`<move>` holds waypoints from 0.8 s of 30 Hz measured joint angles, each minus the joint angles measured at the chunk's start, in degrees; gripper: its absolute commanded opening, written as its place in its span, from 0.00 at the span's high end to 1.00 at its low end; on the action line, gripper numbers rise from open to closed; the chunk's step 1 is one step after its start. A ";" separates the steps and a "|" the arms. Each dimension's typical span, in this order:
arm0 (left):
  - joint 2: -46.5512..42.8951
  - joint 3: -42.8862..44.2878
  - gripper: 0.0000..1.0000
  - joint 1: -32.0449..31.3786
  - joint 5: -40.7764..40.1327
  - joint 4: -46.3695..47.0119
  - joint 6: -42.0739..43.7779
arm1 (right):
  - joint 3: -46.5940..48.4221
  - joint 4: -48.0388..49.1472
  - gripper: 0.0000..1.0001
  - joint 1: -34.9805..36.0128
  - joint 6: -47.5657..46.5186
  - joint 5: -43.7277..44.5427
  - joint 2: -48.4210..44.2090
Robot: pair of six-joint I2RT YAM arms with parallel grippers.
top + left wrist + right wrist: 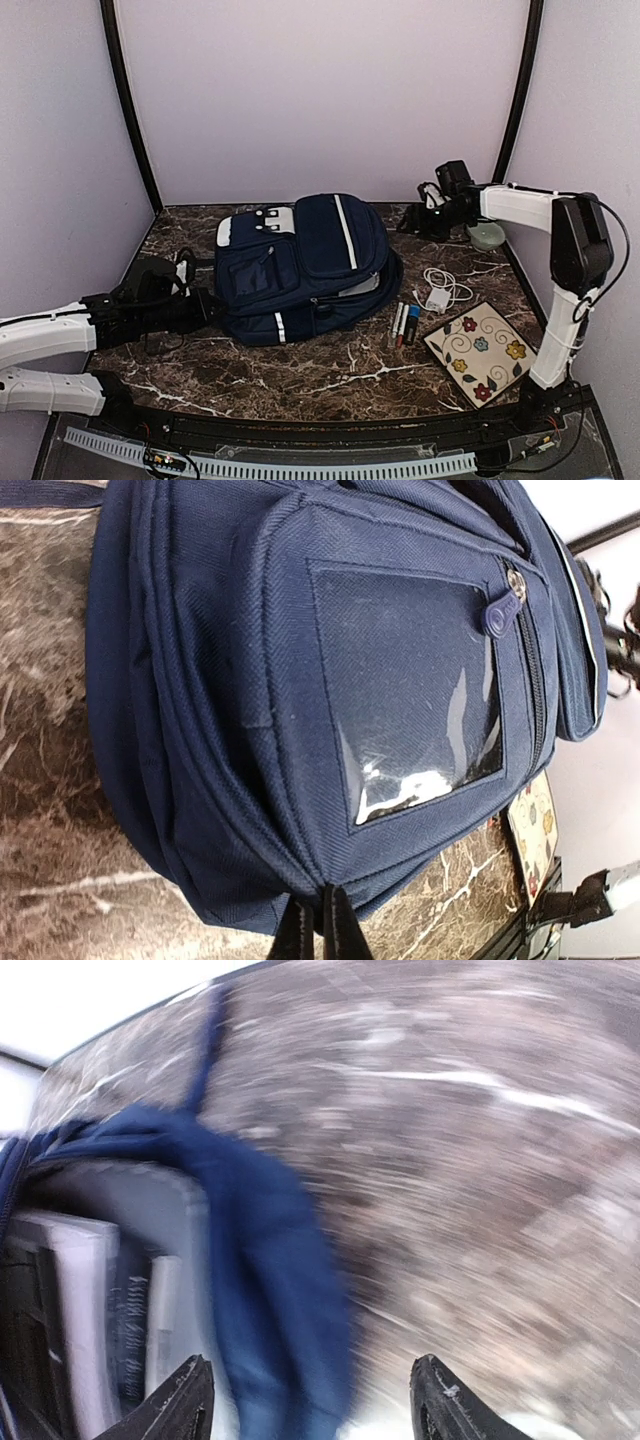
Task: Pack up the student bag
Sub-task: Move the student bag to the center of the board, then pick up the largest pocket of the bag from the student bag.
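My right wrist view is all smeared, so the student bag (270, 1260) and the tabletop (480, 1160) are fuzzy shapes, and the bottom edge cuts off most of my right end effector (312, 1368). In my left wrist view only the tips of my left end effector (322, 910) peek in, pressed together at the bag's edge, and I cannot tell if they pinch its cloth.

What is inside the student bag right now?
Through the student bag opening, the right wrist view shows pale, flat book-like items side by side. Blur and its fabric hide anything deeper.
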 measured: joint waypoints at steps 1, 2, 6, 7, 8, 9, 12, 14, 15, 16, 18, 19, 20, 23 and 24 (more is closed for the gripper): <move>-1.09 -0.55 1.00 -1.14 -1.36 -0.37 -1.40 | -2.32 -0.46 0.37 -1.53 -0.11 0.81 -2.32; -2.08 -0.74 1.00 -2.27 -2.97 -0.92 -2.67 | -5.03 -1.18 0.40 -3.10 -0.22 2.25 -5.44; -2.29 -0.42 1.00 -4.15 -6.12 -1.25 -4.35 | -13.09 -1.60 0.54 -4.55 -0.42 11.30 -17.31; -2.05 -0.20 1.00 -4.44 -6.58 -1.51 -4.52 | -15.82 -1.29 0.56 -2.51 -0.24 14.10 -21.51; -1.75 0.13 1.00 -4.66 -6.88 -1.79 -4.68 | -18.29 -0.74 0.59 0.72 -0.24 16.28 -25.33; -1.53 0.39 1.00 -4.83 -7.08 -1.92 -4.79 | -20.70 0.26 0.61 5.25 -0.09 18.14 -28.83; -1.46 0.68 1.00 -5.35 -7.91 -2.08 -4.96 | -27.08 5.46 0.66 20.72 1.68 20.22 -35.65; -1.46 0.79 1.00 -5.68 -8.35 -2.38 -4.98 | -32.41 11.91 0.66 29.09 4.39 20.92 -37.48; -1.46 0.96 1.00 -5.75 -8.41 -2.60 -4.98 | -34.07 14.08 0.66 31.93 5.57 20.92 -37.29; -1.46 1.11 1.00 -5.84 -8.52 -2.84 -4.96 | -35.30 15.76 0.66 34.84 6.73 21.09 -36.06; -1.44 1.36 1.00 -6.03 -8.70 -3.10 -4.98 | -35.52 18.45 0.66 38.80 8.24 21.18 -31.41; -1.40 1.38 1.00 -6.12 -8.79 -3.17 -4.98 | -35.08 19.52 0.66 40.00 8.85 21.16 -28.74; -1.36 1.38 1.00 -6.23 -8.90 -3.23 -4.98 | -34.58 20.15 0.66 40.68 9.14 21.11 -26.58; -1.29 1.40 1.00 -6.62 -9.38 -3.26 -4.98 | -32.26 21.46 0.65 41.55 9.70 21.05 -20.63; -1.29 1.40 1.00 -6.78 -9.55 -3.26 -4.98 | -31.52 21.92 0.64 41.57 9.86 21.20 -19.06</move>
